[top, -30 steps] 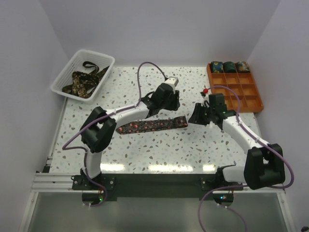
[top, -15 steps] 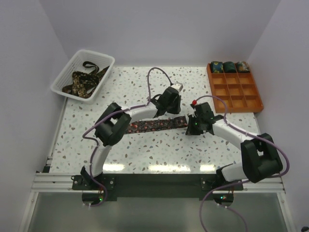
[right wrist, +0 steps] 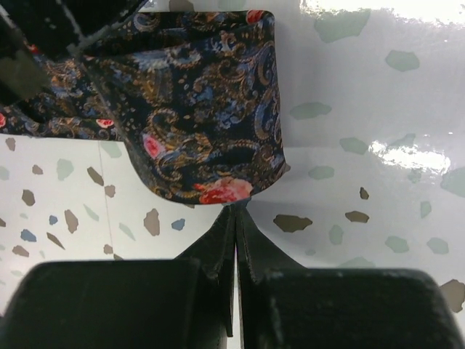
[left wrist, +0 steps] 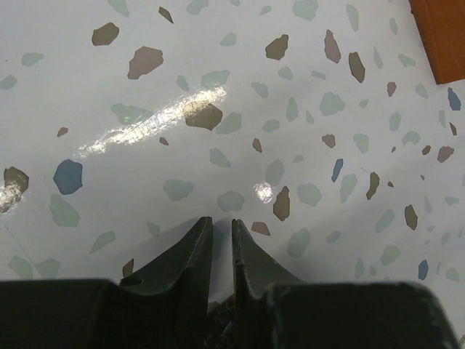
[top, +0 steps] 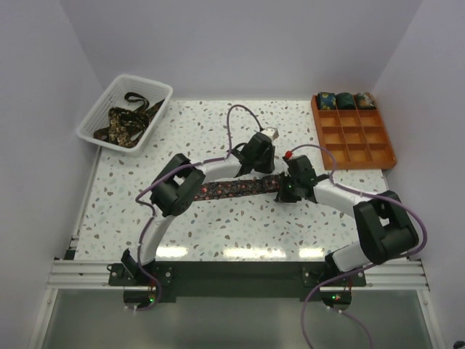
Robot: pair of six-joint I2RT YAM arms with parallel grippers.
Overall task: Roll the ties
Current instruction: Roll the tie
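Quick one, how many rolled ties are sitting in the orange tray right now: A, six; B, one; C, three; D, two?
C: three rolled ties sit side by side in the far row of the orange tray, one per compartment, and the rows nearer the arms hold nothing.

— Where do the arms reach?
— In the top view, left arm (top: 211, 170) and right arm (top: 338, 196) both fold inward, their wrists nearly meeting mid-frame.
— The grippers?
— Left gripper (left wrist: 218, 229) pinches the tie (top: 232, 187), leaving a thin slit; right gripper (right wrist: 235, 214) is pressed fully closed.
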